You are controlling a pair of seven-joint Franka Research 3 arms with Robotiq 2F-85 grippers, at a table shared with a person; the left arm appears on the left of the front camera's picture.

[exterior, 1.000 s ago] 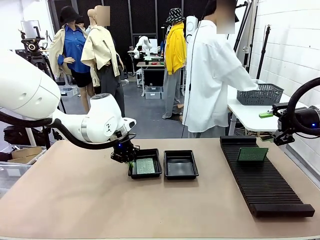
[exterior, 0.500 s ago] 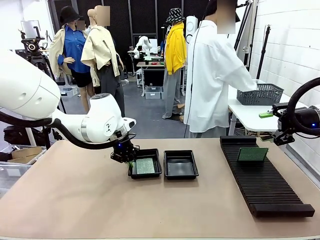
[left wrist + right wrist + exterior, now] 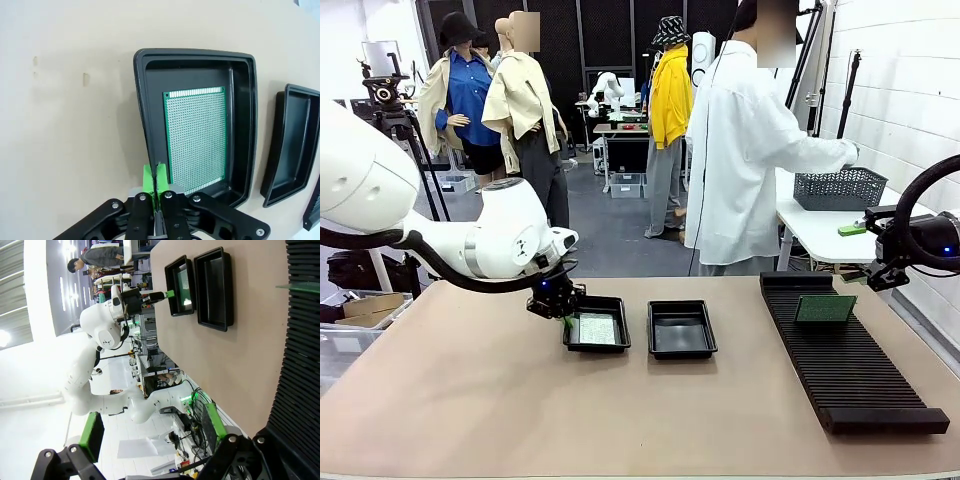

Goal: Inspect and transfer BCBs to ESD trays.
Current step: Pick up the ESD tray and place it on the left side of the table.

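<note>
Scanning worktop (image 3: 470,400) first, bearing slotted rack (image 3: 850,370) at right with one BCB (image 3: 825,308) standing in its slots. Finding left ESD tray (image 3: 620,347) sitting further left than a moment ago, widening the gap to empty right ESD tray (image 3: 682,352). Carrying second BCB (image 3: 197,135) flat inside, riding along. Clenching on that tray's left rim with left end effector (image 3: 155,177); dragging, by the look. Hanging released and empty with right end effector (image 3: 152,427). Likely repositioning a loaded tray, leaving racked board pending.
</note>
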